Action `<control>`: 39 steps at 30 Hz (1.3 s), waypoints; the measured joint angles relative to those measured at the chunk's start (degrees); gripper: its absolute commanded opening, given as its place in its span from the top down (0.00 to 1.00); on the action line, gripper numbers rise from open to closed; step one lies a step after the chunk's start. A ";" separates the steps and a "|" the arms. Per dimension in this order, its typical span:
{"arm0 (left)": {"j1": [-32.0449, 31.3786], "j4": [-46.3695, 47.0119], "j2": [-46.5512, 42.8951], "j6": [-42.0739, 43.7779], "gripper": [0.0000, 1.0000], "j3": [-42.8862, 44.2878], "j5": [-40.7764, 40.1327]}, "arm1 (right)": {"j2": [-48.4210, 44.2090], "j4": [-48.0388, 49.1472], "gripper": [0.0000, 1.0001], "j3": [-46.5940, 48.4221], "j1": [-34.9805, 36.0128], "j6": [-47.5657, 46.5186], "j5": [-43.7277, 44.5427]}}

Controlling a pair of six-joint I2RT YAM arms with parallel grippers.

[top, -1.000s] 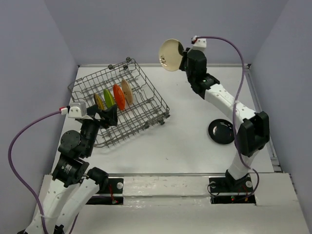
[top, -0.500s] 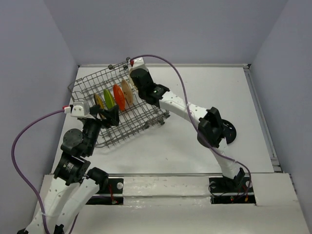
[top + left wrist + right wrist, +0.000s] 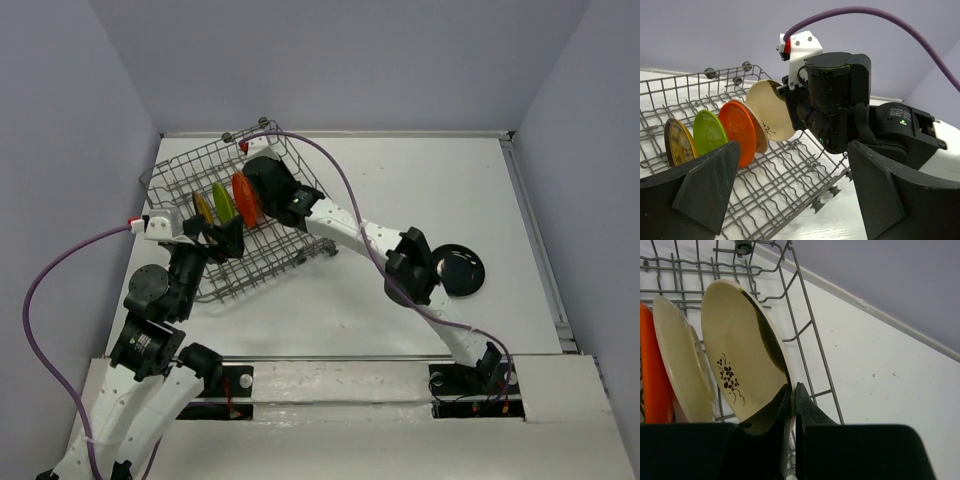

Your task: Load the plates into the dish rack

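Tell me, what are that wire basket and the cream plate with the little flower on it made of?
The dish rack looks like grey metal wire, perhaps coated: thin bent rods with a dull, even sheen. The cream plate could be glazed ceramic or hard plastic, and the look leaves that open. Its smooth face is glossy, a dark reflection runs near its rim, and the brown flower sprig looks printed.

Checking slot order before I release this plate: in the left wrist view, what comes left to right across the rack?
From the left: dark gold plate → lime green plate → orange plate → beige plate → cream plate → right arm.
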 measured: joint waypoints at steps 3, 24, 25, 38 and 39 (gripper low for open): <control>-0.02 0.00 0.00 0.00 0.01 0.00 0.09 | 1.51 -0.35 0.93 1.66 -0.17 -0.61 0.83; 0.00 0.00 0.00 0.00 0.01 0.00 0.37 | 6.54 -0.22 0.76 3.87 0.13 0.24 2.89; 0.04 0.00 0.00 0.00 0.01 0.00 0.39 | 6.54 -0.02 0.74 3.69 0.15 1.11 2.91; 0.37 0.00 0.00 -0.02 0.01 0.00 0.72 | 5.22 -0.83 0.52 -6.62 0.17 11.08 0.85; 0.37 0.00 0.00 -0.02 0.01 0.00 0.72 | 4.46 -0.94 0.51 -7.43 0.09 11.52 0.79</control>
